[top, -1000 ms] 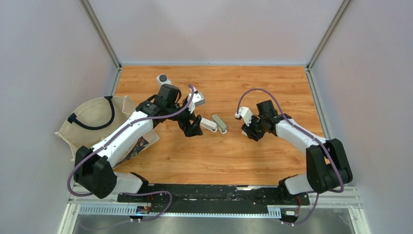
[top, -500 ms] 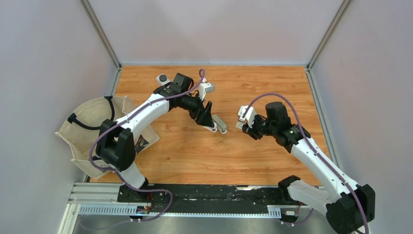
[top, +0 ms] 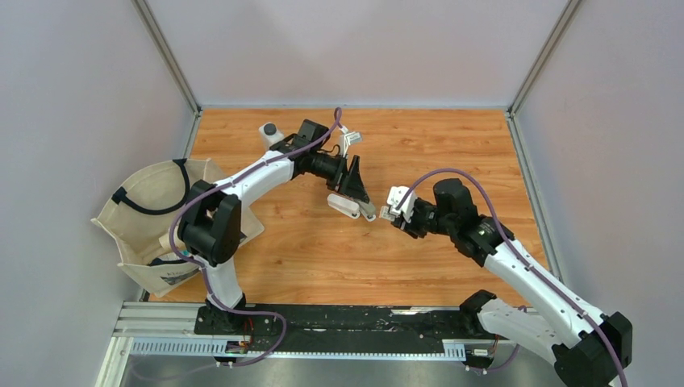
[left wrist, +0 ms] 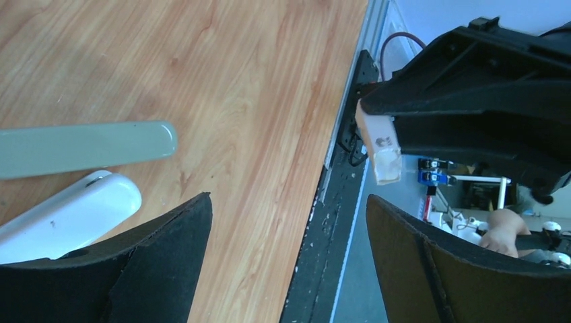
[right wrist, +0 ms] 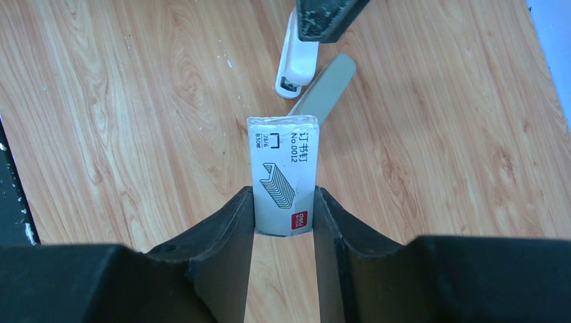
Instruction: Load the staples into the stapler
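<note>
1. The right gripper [right wrist: 283, 194] was clamped on the lower end of the staples box [right wrist: 283, 158], a small white box printed with a staple strip and a red mark. The box stuck out past the fingertips and was held above the wooden table [right wrist: 135, 101]
2. The left gripper [left wrist: 288, 202] hung near the middle of the table, its fingers well apart with nothing between them
3. The white stapler [left wrist: 67, 215] lay on the table just beside one left finger. The grey-green stapler [left wrist: 84, 148] lay alongside it, and I could not tell whether the two touched
4. In the top view, the held box was just right of both staplers and near the left gripper, but apart from it
5. A canvas tote bag [top: 149, 201] with dark handles sat at the table's left edge, and a small white round item [top: 269, 131] lay near the far left corner
</note>
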{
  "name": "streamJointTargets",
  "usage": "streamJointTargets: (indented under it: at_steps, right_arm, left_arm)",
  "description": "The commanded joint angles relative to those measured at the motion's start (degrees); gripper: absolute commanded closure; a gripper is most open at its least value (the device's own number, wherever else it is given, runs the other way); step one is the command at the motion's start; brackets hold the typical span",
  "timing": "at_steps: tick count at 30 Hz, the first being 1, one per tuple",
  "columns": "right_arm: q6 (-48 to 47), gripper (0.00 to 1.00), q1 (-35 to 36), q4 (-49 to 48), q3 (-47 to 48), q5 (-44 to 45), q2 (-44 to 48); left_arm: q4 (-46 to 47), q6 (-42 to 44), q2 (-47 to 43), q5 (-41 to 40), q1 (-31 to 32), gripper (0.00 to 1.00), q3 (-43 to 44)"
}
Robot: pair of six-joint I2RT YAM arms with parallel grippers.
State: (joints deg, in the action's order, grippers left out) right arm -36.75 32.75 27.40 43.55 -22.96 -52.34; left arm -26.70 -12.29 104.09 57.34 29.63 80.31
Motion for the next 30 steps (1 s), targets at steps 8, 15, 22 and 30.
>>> streamJointTargets:
  at_steps: [8,15,22,30]
  right_arm:
    - [2.56,0.61,3.98,-9.55,-2.15,6.78,-1.80]
    - [3.09,0.61,4.34,-10.96,-2.77,8.20,-1.28]
    - [3.27,0.61,5.04,-11.05,-2.68,8.63,-1.89]
    - [3.27,0.60,5.65,-11.05,-2.68,8.64,-1.54]
  left_arm:
    - [6.04,-5.37,2.43,2.86,2.28,0.13,1.95]
    - [6.22,-5.28,2.96,2.69,3.42,0.14,1.78]
    - [6.22,-5.20,3.48,2.60,4.38,0.14,2.13]
    - [5.61,-4.93,3.75,1.99,4.65,0.14,2.48]
